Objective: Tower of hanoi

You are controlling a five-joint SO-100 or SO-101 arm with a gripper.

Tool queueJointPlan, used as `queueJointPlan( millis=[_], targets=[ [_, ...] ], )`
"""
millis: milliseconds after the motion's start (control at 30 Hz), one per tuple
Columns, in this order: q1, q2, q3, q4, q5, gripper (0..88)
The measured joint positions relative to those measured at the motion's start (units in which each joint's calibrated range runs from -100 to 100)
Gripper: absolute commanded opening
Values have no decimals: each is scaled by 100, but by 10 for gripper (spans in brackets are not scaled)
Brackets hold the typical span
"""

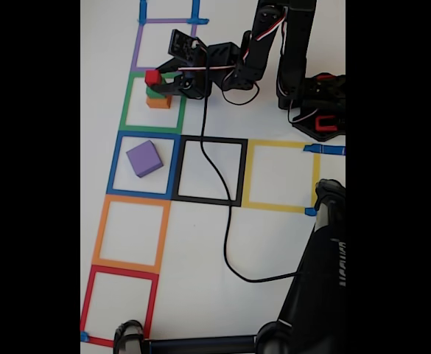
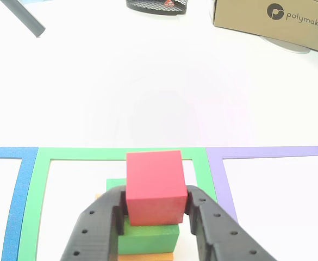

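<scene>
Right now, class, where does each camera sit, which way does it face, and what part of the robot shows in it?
Fixed view: high above, looking down on the white table with taped squares; part of the arm and the gripper show.
Other view: low behind the gripper, looking forward across the table; two black fingers show.
Shared: the red cube gripped atop the green block inside the green square.

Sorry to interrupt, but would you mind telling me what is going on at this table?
The arm's hand is closed around a red cube on top of a green block, which rests on an orange block. The stack stands inside the green taped square. A purple cube sits alone in the blue square beside it. The other taped squares hold no blocks.
</scene>
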Motion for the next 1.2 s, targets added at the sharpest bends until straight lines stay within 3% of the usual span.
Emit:
queueJointPlan(
  millis=[200,567,867,1033,1200],
  targets=[
    [0,-118,0,105,0,37],
    [-164,-1781,-168,2007,0,37],
    [-304,-3765,-1638,5909,0,32],
    [-644,-4095,-3196,8327,0,37],
    [-1042,-4120,-4852,10085,36,36]
  ],
)
